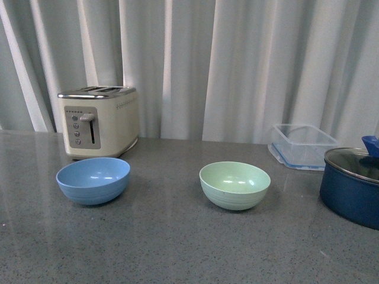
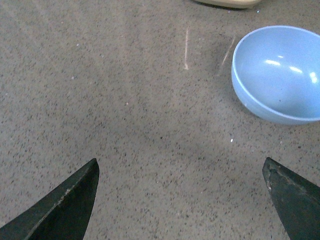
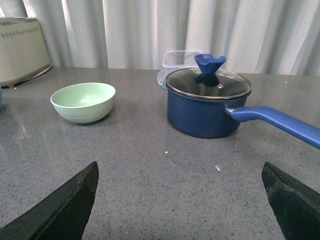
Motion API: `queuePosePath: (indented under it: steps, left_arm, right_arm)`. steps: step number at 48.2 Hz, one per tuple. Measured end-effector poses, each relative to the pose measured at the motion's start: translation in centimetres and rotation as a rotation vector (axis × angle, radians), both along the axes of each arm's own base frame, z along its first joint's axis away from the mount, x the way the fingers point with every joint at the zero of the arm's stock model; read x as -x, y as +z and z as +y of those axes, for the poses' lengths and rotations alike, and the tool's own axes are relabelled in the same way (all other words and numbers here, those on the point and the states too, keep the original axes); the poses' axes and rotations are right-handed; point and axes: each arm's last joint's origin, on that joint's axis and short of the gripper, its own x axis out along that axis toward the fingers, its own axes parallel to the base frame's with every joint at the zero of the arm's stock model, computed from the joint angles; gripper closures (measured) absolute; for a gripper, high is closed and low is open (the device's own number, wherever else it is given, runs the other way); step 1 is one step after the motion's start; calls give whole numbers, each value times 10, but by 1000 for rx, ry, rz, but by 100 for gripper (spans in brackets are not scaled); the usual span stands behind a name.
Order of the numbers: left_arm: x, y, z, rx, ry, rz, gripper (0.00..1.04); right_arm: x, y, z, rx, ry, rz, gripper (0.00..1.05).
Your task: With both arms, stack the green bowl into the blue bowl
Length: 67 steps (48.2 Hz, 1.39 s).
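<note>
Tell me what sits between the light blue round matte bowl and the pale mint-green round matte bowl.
Nothing. In the front view, only bare grey speckled countertop separates the light blue round bowl from the mint-green round bowl.

The front view cuts the dark blue pot [image 1: 352,195] at the right edge, hiding its right side and part of its lid knob [image 1: 371,145]. The left wrist view clips the blue bowl [image 2: 280,75] and shows a mere sliver of the toaster [image 2: 227,2] and only 2 fingertips of the left gripper [image 2: 180,167]. In the right wrist view the pot hides most of the clear container [image 3: 176,56], the pot's handle [image 3: 280,122] runs off the edge, and only 2 fingertips of the right gripper [image 3: 180,170] show.
</note>
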Motion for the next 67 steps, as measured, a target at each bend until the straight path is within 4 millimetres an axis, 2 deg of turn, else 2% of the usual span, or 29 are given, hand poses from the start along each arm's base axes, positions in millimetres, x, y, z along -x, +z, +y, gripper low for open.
queuePosePath:
  steps: [14,25,32,38,51,67]
  left_arm:
    - [-46,-2,-1,-6,7,3,7]
    - [-82,-19,-1,46,18,33,7]
    - [-106,-33,-8,60,4,47,7]
    - [-123,-37,-15,57,-8,46,7]
    - [-149,-49,-24,50,-17,57,7]
    - [-168,-65,-31,44,-24,84,7]
  right_arm:
    - [0,0,0,0,0,0,10]
    - [0,0,0,0,0,0,10]
    - [0,0,0,0,0,0,10]
    - [0,0,0,0,0,0,10]
    - [0,0,0,0,0,0,10]
    - [0,0,0,0,0,0,10]
